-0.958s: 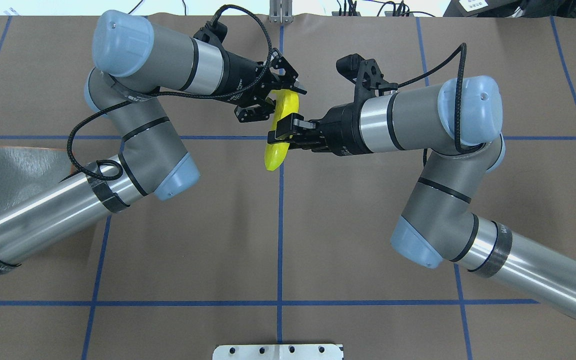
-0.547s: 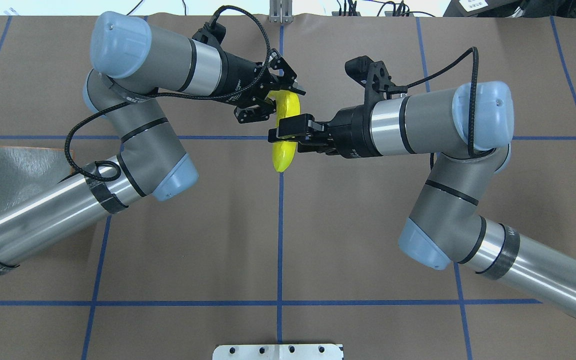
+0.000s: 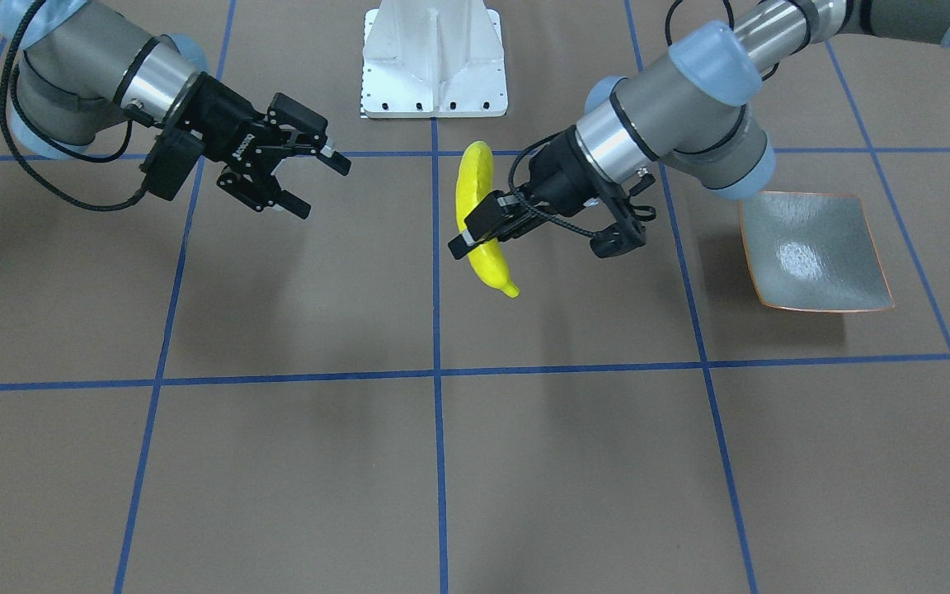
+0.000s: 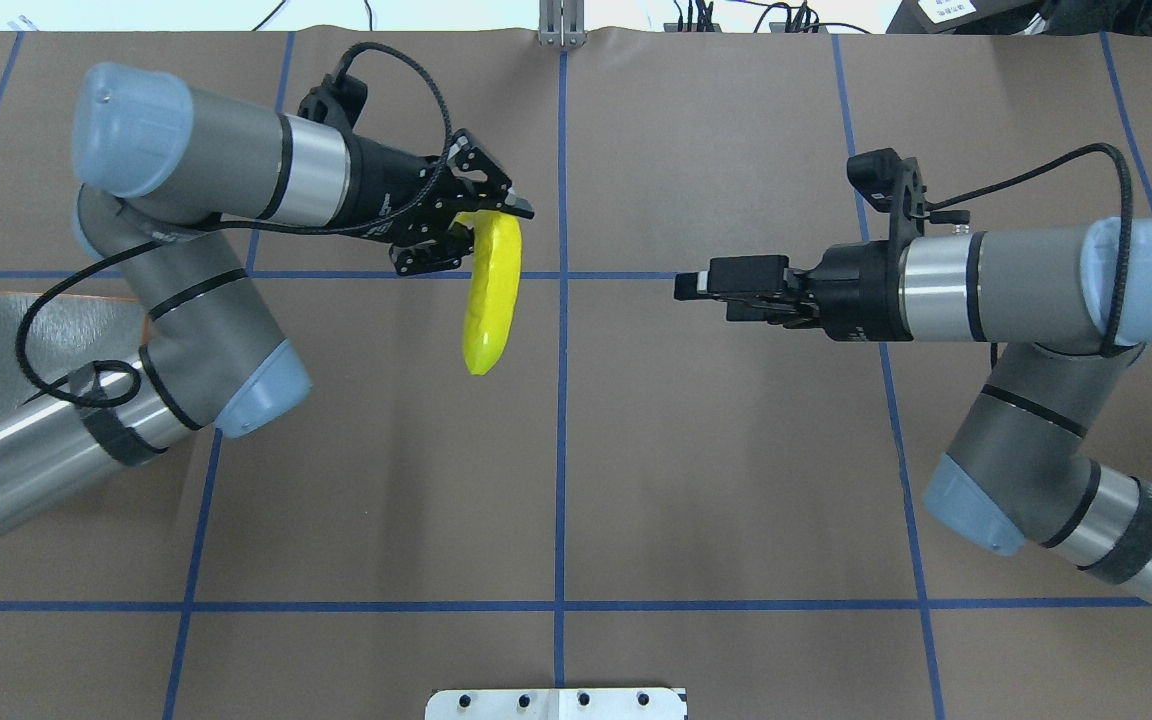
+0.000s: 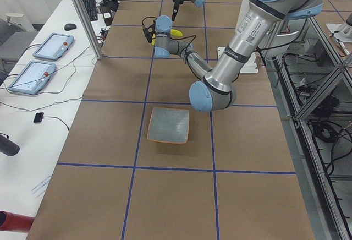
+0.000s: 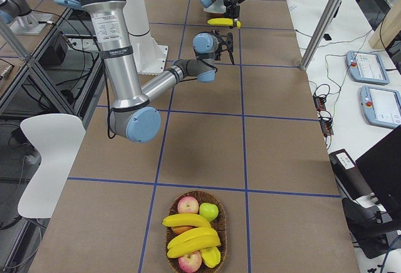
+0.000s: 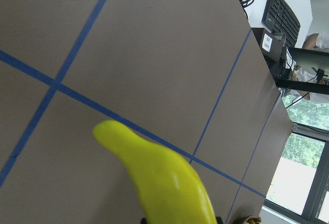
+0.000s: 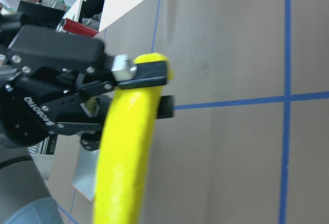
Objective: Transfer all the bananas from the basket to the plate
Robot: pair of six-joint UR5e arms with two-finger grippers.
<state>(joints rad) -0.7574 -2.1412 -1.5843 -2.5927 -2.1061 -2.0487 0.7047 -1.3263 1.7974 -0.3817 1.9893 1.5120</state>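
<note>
Overhead exterior view: the left hand (image 4: 481, 236) was pinched on a yellow banana (image 4: 489, 305), one finger pressed to each side, nearer the end that pointed to 12 o'clock. The fruit was held above the brown worktop (image 4: 576, 480), its free end aimed at 6 o'clock, just to 9 o'clock of the central blue tape line (image 4: 562, 450).

The right hand (image 4: 688, 286) sat at 3 o'clock of the banana, well apart from it. In the front-facing view this right hand (image 3: 318, 186) had its fingers spread wide around nothing. There the left hand (image 3: 475, 231) gripped the banana (image 3: 475, 177) below the white robot base (image 3: 434, 58), which stood at 12 o'clock. The right wrist camera looked straight at the banana (image 8: 128, 152), with a black finger (image 8: 146, 75) across its upper end.

The plate (image 3: 813, 247) lay flat on the worktop at 3 o'clock of the left hand, well apart from it. In the exterior right view the basket (image 6: 195, 193) stood at 6 o'clock on the near end of the worktop, far from both hands, holding more bananas (image 6: 191, 242) among apples (image 6: 187, 205).
</note>
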